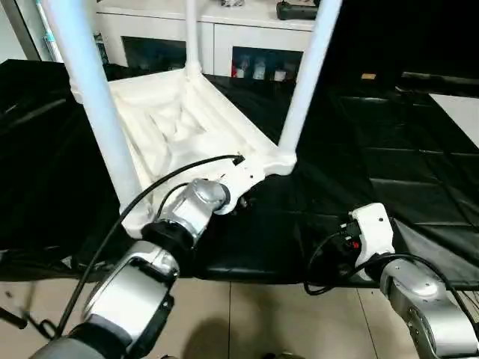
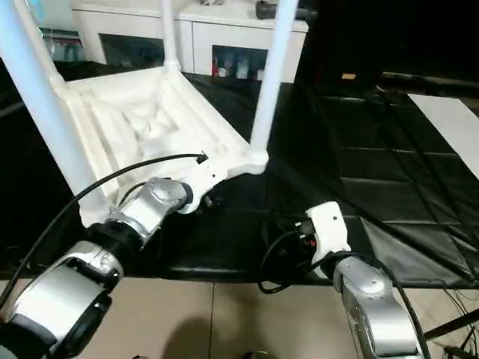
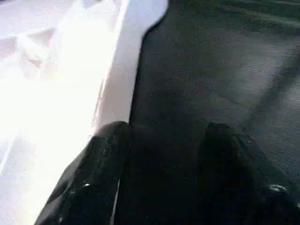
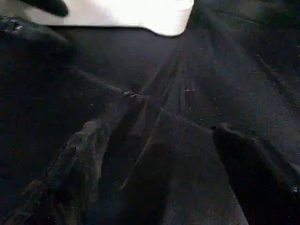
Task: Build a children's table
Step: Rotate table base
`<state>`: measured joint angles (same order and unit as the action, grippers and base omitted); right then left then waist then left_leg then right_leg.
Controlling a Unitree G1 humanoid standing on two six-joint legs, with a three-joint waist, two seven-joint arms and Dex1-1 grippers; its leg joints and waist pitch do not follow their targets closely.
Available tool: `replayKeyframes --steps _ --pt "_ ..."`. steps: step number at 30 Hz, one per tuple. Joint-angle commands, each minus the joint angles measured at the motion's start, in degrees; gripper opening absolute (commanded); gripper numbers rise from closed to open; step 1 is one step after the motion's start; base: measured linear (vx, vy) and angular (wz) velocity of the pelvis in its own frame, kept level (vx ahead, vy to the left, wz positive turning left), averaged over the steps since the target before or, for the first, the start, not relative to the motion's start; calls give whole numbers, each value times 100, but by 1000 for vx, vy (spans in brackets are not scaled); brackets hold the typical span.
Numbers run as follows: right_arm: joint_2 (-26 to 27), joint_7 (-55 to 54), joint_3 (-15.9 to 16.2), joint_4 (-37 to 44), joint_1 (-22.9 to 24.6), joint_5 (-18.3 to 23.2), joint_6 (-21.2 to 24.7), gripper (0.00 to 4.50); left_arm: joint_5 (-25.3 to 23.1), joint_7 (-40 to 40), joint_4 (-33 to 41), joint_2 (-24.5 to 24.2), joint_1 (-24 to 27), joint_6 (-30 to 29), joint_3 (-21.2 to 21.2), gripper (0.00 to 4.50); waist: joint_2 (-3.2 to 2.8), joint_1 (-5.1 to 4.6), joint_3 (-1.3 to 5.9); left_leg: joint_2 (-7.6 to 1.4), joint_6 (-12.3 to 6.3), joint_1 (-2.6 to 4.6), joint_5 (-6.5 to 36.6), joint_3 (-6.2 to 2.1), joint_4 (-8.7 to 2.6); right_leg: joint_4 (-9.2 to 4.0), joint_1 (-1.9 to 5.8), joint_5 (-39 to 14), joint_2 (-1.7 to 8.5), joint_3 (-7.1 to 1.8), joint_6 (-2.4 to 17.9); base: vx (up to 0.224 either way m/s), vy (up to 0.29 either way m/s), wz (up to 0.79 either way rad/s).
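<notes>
Left pincer [image 3: 161, 154] sits right at the near long edge of the tabletop [image 1: 187, 120], its two black fingers [image 3: 93, 173] spread apart with nothing between them; one finger lies against the white rim, the other over the black sheet on the worktop [image 1: 419, 172]. Right pincer [image 4: 154, 187] hovers over the same black sheet, well apart from the tabletop on the side toward its near right corner, its fingers also wide and holding nothing.

Beyond the left pincer, the tabletop lies upside down, ribbed underside up, its long axis running away from the robot and slightly leftward. Four legs show standing in corner sockets: one at the near left corner [image 1: 93, 97], one at the near right corner [image 1: 307, 82], and one at each far corner [image 1: 191, 34]. Behind the tabletop stands a white cabinet [image 1: 217, 37].

Judging by this, the left arm is much the nearer to the tabletop, so any steadying or pressing of the near legs falls to it first.
</notes>
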<state>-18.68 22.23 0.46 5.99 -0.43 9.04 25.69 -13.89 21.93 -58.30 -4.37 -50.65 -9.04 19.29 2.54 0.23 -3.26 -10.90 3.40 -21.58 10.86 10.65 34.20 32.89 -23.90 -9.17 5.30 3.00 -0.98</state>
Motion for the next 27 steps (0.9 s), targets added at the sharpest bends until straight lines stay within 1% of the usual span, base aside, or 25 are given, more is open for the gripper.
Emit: replayKeyframes --steps 1,3,4,5,6,7,8,9,10,11,12,13,14,15,16,17,18,19,20,21,22,24,25,26,27 --pt "-26 11 -35 101 -52 44 -34 389 -98 -680 -97 -16 -318 471 -219 341 57 45 363 -145 -282 37 1917 -129 -449 -537 247 -2628 235 -109 638 0 0 0" --pt "-16 13 -33 98 -47 30 -43 389 18 -950 -9 65 -325 988 -423 352 54 62 385 -166 -333 21 1734 -128 -441 -488 261 -2214 246 -124 786 0 0 0" --pt "-8 10 -31 109 -39 29 -43 389 139 -882 119 106 -286 1189 -533 359 64 66 386 -176 -383 29 1662 -112 -432 -468 244 -1978 239 -129 895 0 0 0" --pt "-8 10 -31 109 -39 29 -43 389 139 -882 119 106 -286 1189 -533 359 67 71 378 -175 -407 29 1653 -108 -428 -465 246 -1952 246 -127 943 0 0 0" --pt "9 0 -30 137 -11 30 -57 389 496 -641 579 200 -77 1604 -779 371 53 104 377 -186 -416 52 1645 -98 -418 -452 238 -1950 264 -135 1025 0 0 0" --pt "24 -5 -31 165 23 36 -79 389 811 -332 1115 247 213 1844 -941 379 57 127 389 -192 -450 18 1448 -90 -416 -415 271 -1679 276 -148 1144 0 0 0" --pt "33 -6 -33 183 44 39 -93 389 986 -205 1351 262 362 2031 -997 379 59 151 398 -215 -465 12 1325 -99 -415 -373 297 -1471 294 -152 1236 0 0 0" --pt "35 -6 -33 188 49 39 -94 389 1004 -182 1406 254 399 2063 -993 391 58 167 412 -206 -530 3 1192 -71 -395 -340 280 -1214 264 -154 1301 0 0 0" --pt "47 -12 -40 216 84 44 -108 389 1113 -35 1785 176 666 2228 -952 391 43 195 434 -211 -556 36 1113 -70 -379 -306 271 -1056 258 -158 1325 58 -4 3" --pt "53 -14 -44 224 97 47 -116 389 1152 20 1939 135 781 2270 -929 391 40 205 431 -217 -600 44 1043 -63 -378 -296 261 -917 249 -165 1356 64 -4 3" --pt "83 -39 -61 250 160 47 -187 389 1326 146 2773 -81 1353 2404 -915 391 30 209 461 -232 -698 8 715 -80 -366 -188 324 -417 258 -164 1463 64 -4 3" --pt "102 -48 -68 257 180 54 -209 389 1402 174 3103 -180 1569 2486 -940 391 39 208 465 -231 -735 -2 605 -74 -357 -166 332 -243 255 -166 1495 62 -3 -3" --pt "125 -58 -73 263 199 63 -235 389 1463 153 3490 -302 1808 2636 -985 391 27 192 465 -246 -785 -5 503 -72 -356 -136 338 -52 257 -168 1547 58 -11 -3" --pt "140 -62 -75 265 210 70 -250 389 1501 128 3719 -374 1943 2746 -1019 391 -6 171 465 -244 -804 40 534 -47 -348 -149 302 -44 232 -170 1573 58 -11 -3" --pt "154 -65 -73 263 221 73 -268 389 1549 97 3915 -412 2049 2853 -1064 391 18 169 455 -243 -802 56 595 -29 -346 -163 283 -102 217 -172 1575 0 0 0" --pt "166 -70 -64 255 224 69 -280 389 1559 20 4094 -444 2144 3044 -1124 409 7 170 444 -243 -780 48 653 -33 -356 -168 290 -198 219 -171 1553 0 0 0" --pt "194 -79 -37 237 228 56 -301 389 1560 -175 4520 -463 2361 3498 -1314 409 -13 197 415 -271 -631 93 909 -30 -385 -217 261 -532 215 -170 1472 0 0 0" --pt "200 -81 -33 233 226 55 -303 389 1564 -181 4603 -451 2403 3551 -1358 420 -14 197 394 -282 -560 88 1044 -32 -408 -236 262 -685 222 -173 1434 0 0 0" --pt "217 -86 -19 221 219 49 -308 389 1316 -407 4778 -461 2491 3788 -1475 429 -7 206 375 -281 -403 95 1272 -32 -428 -266 257 -963 218 -171 1328 0 0 0" --pt "222 -86 -16 217 216 48 -311 389 1259 -456 4819 -458 2513 3838 -1507 429 -14 198 356 -289 -266 108 1467 -37 -458 -283 247 -1181 205 -173 1196 0 0 0" --pt "241 -87 -5 202 205 45 -319 389 1050 -636 4972 -446 2595 4023 -1627 444 -9 189 349 -285 -217 113 1577 -33 -463 -302 236 -1300 194 -175 1117 0 0 0" --pt "271 -86 13 173 182 36 -341 389 559 -1067 5296 -466 2728 4288 -1825 449 24 139 348 -270 -54 72 1792 -51 -482 -326 255 -1727 206 -194 799 0 0 0" --pt "283 -83 16 162 168 39 -358 389 129 -1432 5549 -508 2780 4292 -1914 449 42 129 348 -255 -17 68 1789 -50 -477 -337 240 -1848 205 -203 675 0 0 0" --pt "292 -72 13 161 158 48 -374 389 -313 -1852 5858 -551 2819 4215 -1998 449 30 118 355 -272 -2 73 1809 -56 -478 -332 236 -1819 198 -207 638 0 0 0" --pt "292 -72 13 161 158 48 -374 389 -313 -1852 5858 -551 2819 4215 -1998 449 37 115 349 -266 -2 75 1807 -64 -470 -345 228 -1874 202 -208 567 0 0 0"
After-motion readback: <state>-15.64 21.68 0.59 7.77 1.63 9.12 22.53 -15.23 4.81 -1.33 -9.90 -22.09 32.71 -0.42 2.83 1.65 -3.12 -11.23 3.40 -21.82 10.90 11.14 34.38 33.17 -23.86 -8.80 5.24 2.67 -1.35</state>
